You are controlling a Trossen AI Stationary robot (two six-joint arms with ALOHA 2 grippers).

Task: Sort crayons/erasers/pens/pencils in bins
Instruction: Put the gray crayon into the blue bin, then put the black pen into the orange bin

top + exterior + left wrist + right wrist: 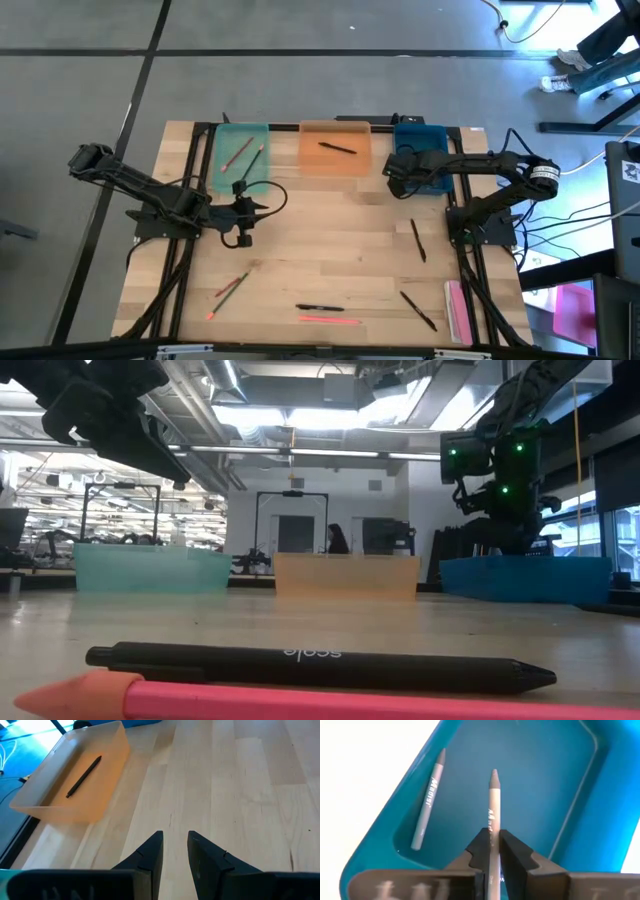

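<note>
High view: the right gripper (397,170) hangs over the blue bin (432,150) at about 1 o'clock on the table. The left gripper (262,205) waits near the teal bin (240,160).

Low view: a black pen (320,665) lies crosswise, tip toward 3 o'clock.

Left wrist view: its fingers (150,862) stand slightly apart, holding nothing.

Right wrist view: jaws clamped on a grey crayon (492,815) near its butt end, long axis in line with the fingers, tip forward over the bin floor, where a second crayon (429,800) lies. It looks light, stiff, smooth and probably brittle; mid-shaft seems the safest hold.
</note>
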